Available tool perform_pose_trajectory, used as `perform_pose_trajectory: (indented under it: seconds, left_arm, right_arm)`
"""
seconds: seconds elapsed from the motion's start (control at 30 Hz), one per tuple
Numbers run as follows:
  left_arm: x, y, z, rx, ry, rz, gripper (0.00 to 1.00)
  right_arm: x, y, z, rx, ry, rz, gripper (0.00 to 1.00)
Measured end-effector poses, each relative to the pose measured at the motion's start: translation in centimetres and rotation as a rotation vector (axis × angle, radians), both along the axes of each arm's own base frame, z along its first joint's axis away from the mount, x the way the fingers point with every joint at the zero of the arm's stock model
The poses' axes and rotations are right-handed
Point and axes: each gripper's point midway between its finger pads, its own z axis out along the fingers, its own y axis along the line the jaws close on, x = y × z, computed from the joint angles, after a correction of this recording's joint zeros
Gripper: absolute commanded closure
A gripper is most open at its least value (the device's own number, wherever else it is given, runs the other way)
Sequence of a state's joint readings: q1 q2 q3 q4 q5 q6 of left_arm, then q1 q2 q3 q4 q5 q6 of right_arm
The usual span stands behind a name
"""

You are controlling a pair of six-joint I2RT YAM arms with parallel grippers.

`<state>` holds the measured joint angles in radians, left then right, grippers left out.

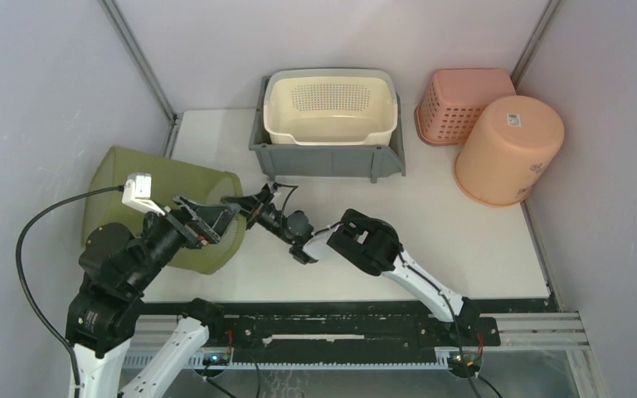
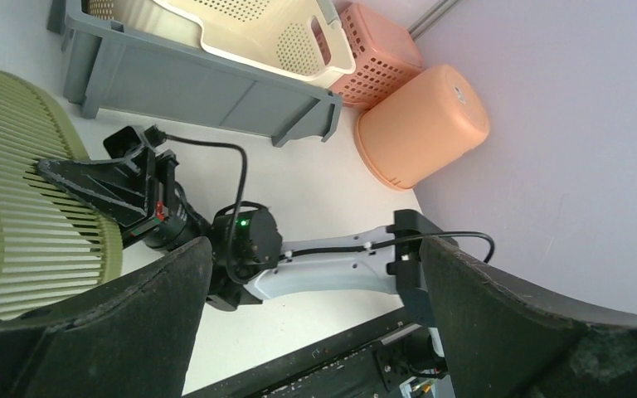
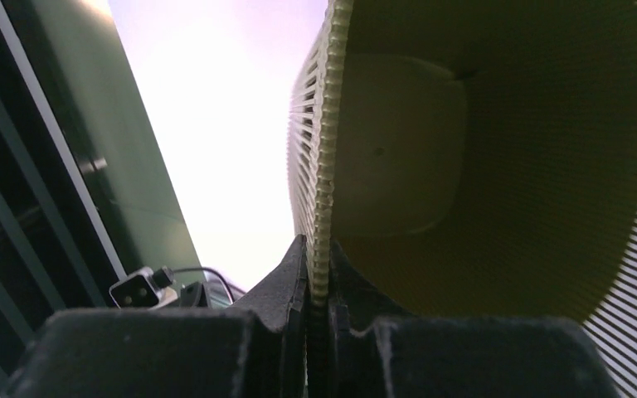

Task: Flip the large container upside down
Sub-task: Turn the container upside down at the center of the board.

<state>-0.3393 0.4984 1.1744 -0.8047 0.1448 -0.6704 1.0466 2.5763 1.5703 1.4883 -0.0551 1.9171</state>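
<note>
Step in hand: grasp established, inversion not yet done. The large container lies on its side on the table, its open mouth facing the right gripper; the right jaws are pinching the slatted rim, one finger outside the wall and one inside the mouth, as the right wrist view shows; the closed base sits deep in the mouth, beyond these jaws. The left gripper stands just beside the same rim, on the near side of the right jaws; its jaws are spread with nothing between them, and the left wrist view shows the right arm across the gap. Judgement: the next move calls for rotating the pinched rim down toward the table until the mouth faces down and the base faces up; a single thin-rim pinch may slip or flex under the turning load, so the left jaws should first close on the rim or brace the wall; keep the swing short of the grey bin beyond the right jaws.
</note>
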Motion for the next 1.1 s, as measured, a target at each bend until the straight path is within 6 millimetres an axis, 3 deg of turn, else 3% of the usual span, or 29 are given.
perform_pose_trajectory:
  seconds: [0.07, 0.1, 0.17, 0.27, 0.4, 0.5, 0.57, 0.73, 0.9, 1.1]
  left_arm:
    - [0.0, 0.0, 0.0, 0.000, 0.000, -0.003, 0.00]
    - [-0.1, 0.0, 0.0, -0.001, -0.001, -0.004, 0.00]
    - [-0.2, -0.1, 0.0, -0.001, -0.003, -0.007, 0.00]
    - [-0.5, 0.0, 0.1, -0.003, -0.009, -0.008, 0.00]
    - [-0.8, 0.2, 0.3, -0.007, -0.021, -0.008, 0.00]
    - [-0.9, 0.2, 0.3, -0.008, -0.022, -0.008, 0.00]
    - [-0.8, 0.2, 0.2, -0.007, -0.021, -0.007, 0.00]
    - [-0.8, 0.2, 0.0, -0.007, -0.018, -0.007, 0.00]
    - [-0.7, 0.2, -0.4, -0.002, -0.007, -0.005, 0.00]
    - [-0.5, 0.2, -0.7, 0.001, -0.001, 0.003, 0.00]
  right_arm:
    - [0.7, 0.0, -1.4, 0.006, 0.036, -0.021, 1.00]
    - [0.9, 0.0, -1.9, 0.006, 0.050, -0.027, 0.95]
    - [1.3, -0.2, -2.6, 0.012, 0.072, -0.039, 0.79]
    - [1.7, -0.8, -3.2, 0.000, 0.091, -0.051, 0.64]
    - [1.9, -2.0, -7.0, -0.106, 0.126, -0.077, 0.40]
    - [2.0, -2.8, -10.0, -0.197, 0.142, -0.097, 0.35]
    - [2.0, -3.3, -10.4, -0.219, 0.132, -0.106, 0.33]
    - [1.7, -5.0, -11.2, -0.282, 0.118, -0.126, 0.15]
    - [1.2, -7.5, -11.4, -0.353, 0.122, -0.151, 0.13]
    - [2.1, -10.7, -12.7, -0.505, 0.158, -0.202, 0.12]
